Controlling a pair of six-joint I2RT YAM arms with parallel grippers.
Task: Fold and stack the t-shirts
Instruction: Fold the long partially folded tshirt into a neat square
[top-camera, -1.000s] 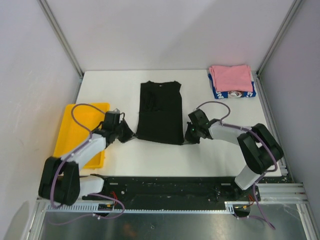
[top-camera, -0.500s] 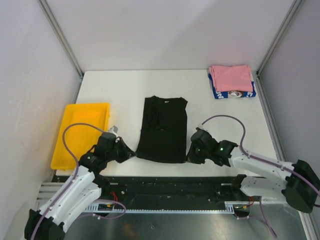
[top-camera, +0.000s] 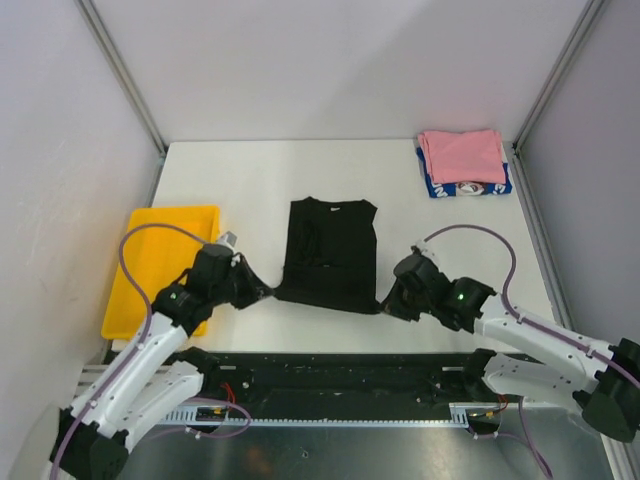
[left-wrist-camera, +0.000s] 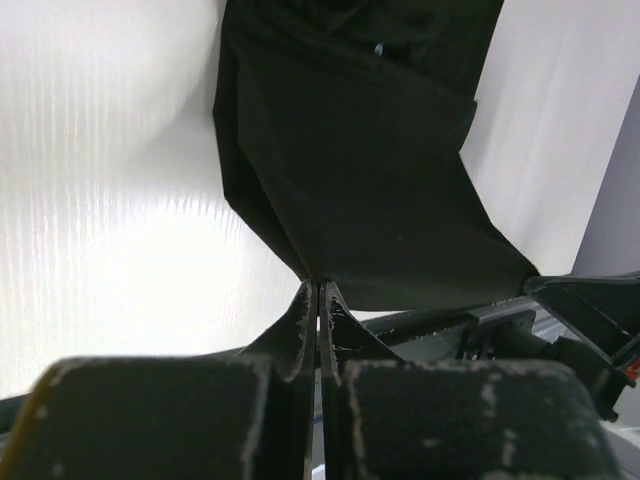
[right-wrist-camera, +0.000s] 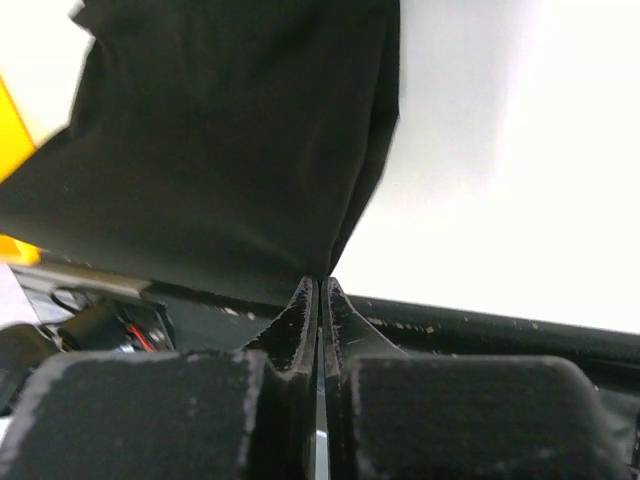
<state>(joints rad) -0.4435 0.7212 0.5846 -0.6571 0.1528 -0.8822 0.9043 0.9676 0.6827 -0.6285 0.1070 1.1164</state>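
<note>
Black t-shirt (top-camera: 328, 255) everywhere, pink t-shirt (top-camera: 462, 155) overhead only

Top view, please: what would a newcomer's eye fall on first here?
The black shirt is spread in the middle of the table, its two near corners pinched by the left gripper and the right gripper, both shut on the cloth. At the far right corner a folded pink shirt sits on a blue-and-white shirt, and a yellow tray lies at the left edge.
</note>
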